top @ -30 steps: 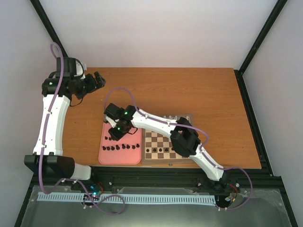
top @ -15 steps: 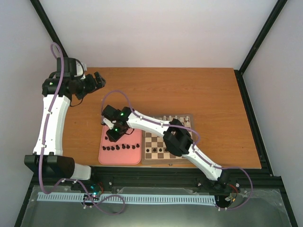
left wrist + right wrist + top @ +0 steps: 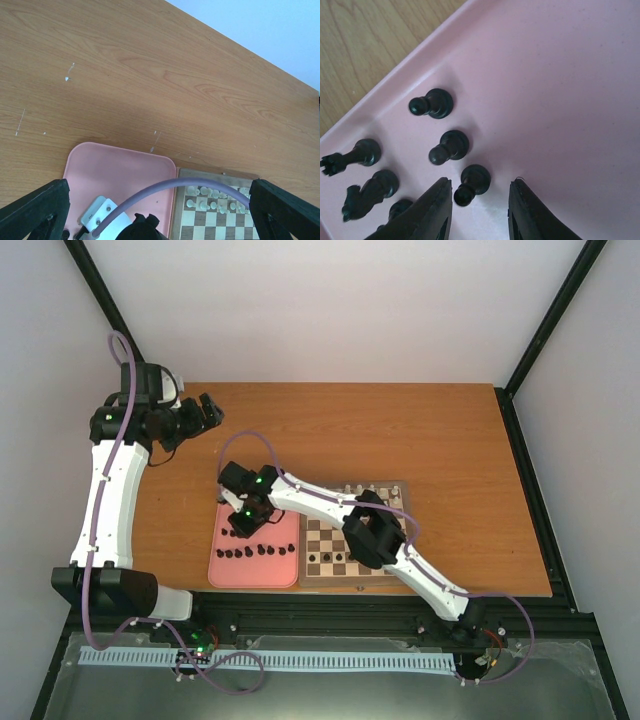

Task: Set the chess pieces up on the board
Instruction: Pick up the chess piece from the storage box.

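Overhead first: I see the right gripper [image 3: 243, 525] lowered over the far part of the pink tray [image 3: 285, 537], which lies on the table [image 3: 420, 430] just left of the board [image 3: 350, 581]. Most black chess pieces [image 3: 255, 552] stand in a row on the near part of the tray; a few more black ones [image 3: 336, 558] stand on the board's near ranks. White pieces [image 3: 365, 488] line the board's far edge. The left gripper [image 3: 205, 410] hangs above the table's far-left corner, well apart from the tray and board.

From the left wrist, I see both of its fingers [image 3: 35, 210] at the bottom corners of the view, so these jaws stand wide with nothing between them. Bare table fills the upper part, with the tray and board below.

From the right wrist, I see the jaws part open, one finger [image 3: 432, 210] on either side of a single black pawn [image 3: 472, 182] on the tray, with a gap on each side. Five more black pieces lie to its left
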`<state>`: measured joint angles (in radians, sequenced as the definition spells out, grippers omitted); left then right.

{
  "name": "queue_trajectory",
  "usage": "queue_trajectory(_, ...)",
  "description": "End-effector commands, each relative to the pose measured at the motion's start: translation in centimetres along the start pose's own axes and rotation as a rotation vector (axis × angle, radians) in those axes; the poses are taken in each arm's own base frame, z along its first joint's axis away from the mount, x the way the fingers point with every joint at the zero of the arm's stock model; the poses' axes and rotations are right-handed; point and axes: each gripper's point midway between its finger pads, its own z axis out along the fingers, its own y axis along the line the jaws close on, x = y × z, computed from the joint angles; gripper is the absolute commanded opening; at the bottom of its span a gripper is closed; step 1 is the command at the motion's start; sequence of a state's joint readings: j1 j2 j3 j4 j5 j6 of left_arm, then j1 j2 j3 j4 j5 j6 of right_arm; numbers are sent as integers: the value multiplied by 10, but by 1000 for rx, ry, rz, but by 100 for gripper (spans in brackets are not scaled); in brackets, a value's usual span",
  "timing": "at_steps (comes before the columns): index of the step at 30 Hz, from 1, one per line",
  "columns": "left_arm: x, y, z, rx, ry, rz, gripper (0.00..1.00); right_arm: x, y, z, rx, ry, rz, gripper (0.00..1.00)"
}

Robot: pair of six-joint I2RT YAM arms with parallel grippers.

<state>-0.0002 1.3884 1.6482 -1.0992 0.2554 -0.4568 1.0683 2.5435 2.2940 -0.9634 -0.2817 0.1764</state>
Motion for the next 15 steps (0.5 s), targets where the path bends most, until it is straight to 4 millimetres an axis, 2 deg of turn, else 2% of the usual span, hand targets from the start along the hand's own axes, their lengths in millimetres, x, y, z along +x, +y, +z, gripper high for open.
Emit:
queue_trajectory(1,-2,-5,-8,16,-22,22,100,-3,-4,4,-4,3,3,32)
queue_trajectory(8,-2,-5,-7,15,-20,23,100,-6,-7,5,-4,-1,6,23)
queue_trajectory(15,-2,-5,-4,15,-12,20,100,-3,-11,3,3,9,8,10)
